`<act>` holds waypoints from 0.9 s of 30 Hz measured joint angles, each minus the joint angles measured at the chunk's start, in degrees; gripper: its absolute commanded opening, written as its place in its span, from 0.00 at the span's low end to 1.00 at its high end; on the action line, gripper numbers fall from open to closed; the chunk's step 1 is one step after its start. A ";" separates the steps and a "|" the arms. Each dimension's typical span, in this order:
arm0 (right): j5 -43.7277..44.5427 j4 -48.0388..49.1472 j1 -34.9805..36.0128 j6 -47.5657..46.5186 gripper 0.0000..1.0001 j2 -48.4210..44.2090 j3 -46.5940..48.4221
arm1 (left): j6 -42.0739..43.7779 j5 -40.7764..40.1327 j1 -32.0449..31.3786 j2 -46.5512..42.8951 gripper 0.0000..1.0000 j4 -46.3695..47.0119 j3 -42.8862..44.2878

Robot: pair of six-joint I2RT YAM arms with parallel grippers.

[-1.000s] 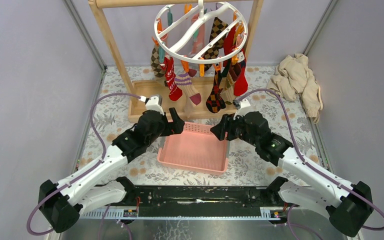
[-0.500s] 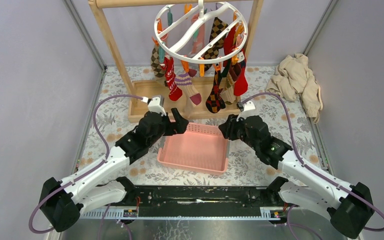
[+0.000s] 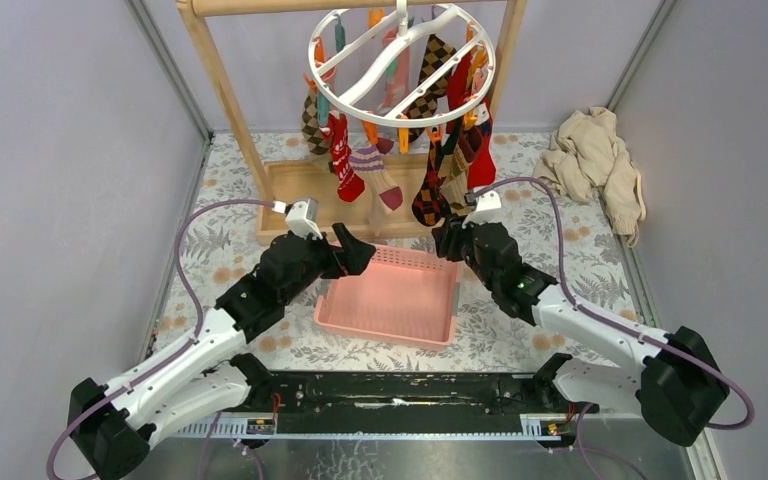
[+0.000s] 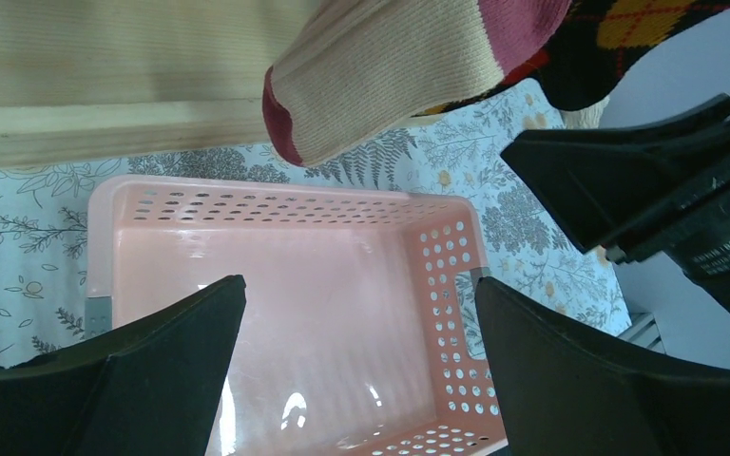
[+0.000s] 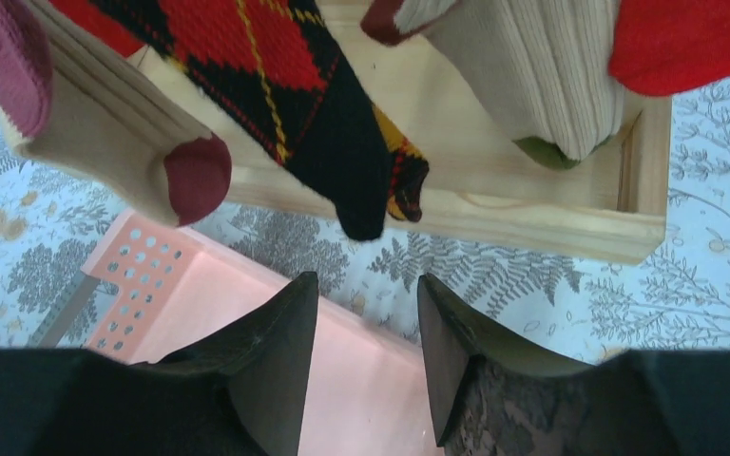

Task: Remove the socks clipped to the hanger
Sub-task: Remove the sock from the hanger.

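Plainly, both hands are empty: we see the left hand (image 4: 356, 290) spread wide above the basket (image 4: 276, 204), and the right hand (image 5: 366, 285) about half open. Socks (image 3: 428, 200) hang clipped to the hanger (image 3: 378, 72), all above the hands. The checked sock (image 5: 342, 161) dangles just above the right jaws, not between them, with a beige sock (image 5: 105, 133) near. We judge that closing here may pinch only a toe, or two socks, and that a pull would then swing the hanger.

The 2 arms reach forward, converging. The left gripper (image 3: 353, 250) gapes wide; the right gripper (image 3: 447, 240) stands narrowly parted, empty.
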 measured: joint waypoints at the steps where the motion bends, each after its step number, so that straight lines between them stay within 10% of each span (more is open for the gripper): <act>1: 0.79 1.40 0.00 -0.24 0.51 0.72 0.00 | -0.04 0.24 0.00 -0.46 0.98 0.13 -0.22; 27: -5.57 29.44 -6.93 1.97 0.55 14.34 -4.50 | -4.37 8.79 -3.89 0.35 0.99 13.29 -6.75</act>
